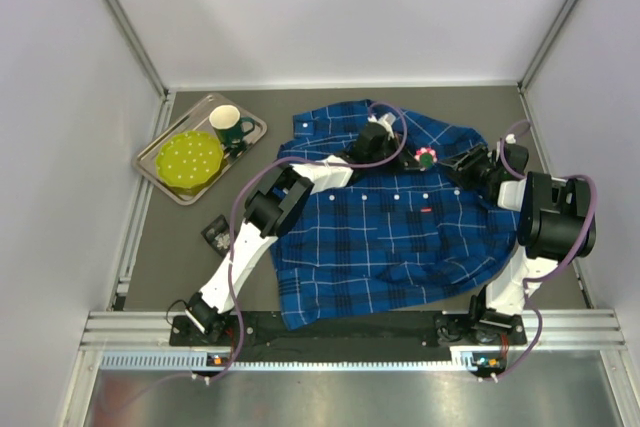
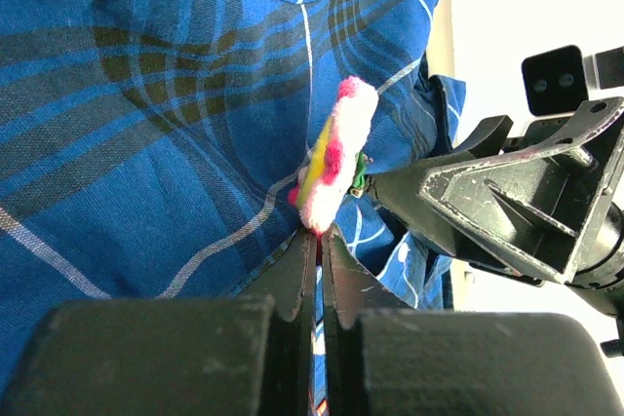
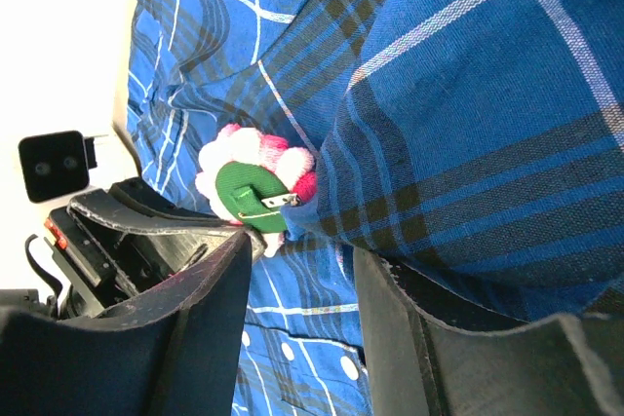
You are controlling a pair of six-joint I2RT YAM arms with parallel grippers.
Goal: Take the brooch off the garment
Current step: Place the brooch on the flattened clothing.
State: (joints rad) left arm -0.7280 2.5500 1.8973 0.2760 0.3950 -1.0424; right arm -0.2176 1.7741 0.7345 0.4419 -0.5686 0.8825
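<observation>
The left gripper (image 2: pixel 319 234) was shut tight, its two black fingers pressed together with only a hairline slit between them. Their tips sat against the cloth right at the lower end of the brooch (image 2: pixel 334 153); whether they pinched fabric or the brooch's edge could not be told. The brooch was a fuzzy pink-and-white flower with yellow in it, standing on edge from the garment (image 2: pixel 146 94), which creased and bunched toward the closed tips. The right gripper (image 3: pixel 304 252) came in from the opposite side with its jaws well apart. A raised fold of the plaid lay in the gap between them, and one finger reached up beside the brooch's green backing, where a small metal pin showed. From above, the two grippers met over the upper right of the shirt, near the collar, with the brooch between them. The shirt was spread across the middle of the table (image 1: pixel 160 247), button side up, and the left arm stretched diagonally across it. Well apart to the left stood a metal tray (image 1: pixel 150 169) holding a green mug (image 1: pixel 230 125) and a yellow-green dotted disc (image 1: pixel 190 159). A small black object (image 1: pixel 215 234) lay on the table near the shirt's left edge.
</observation>
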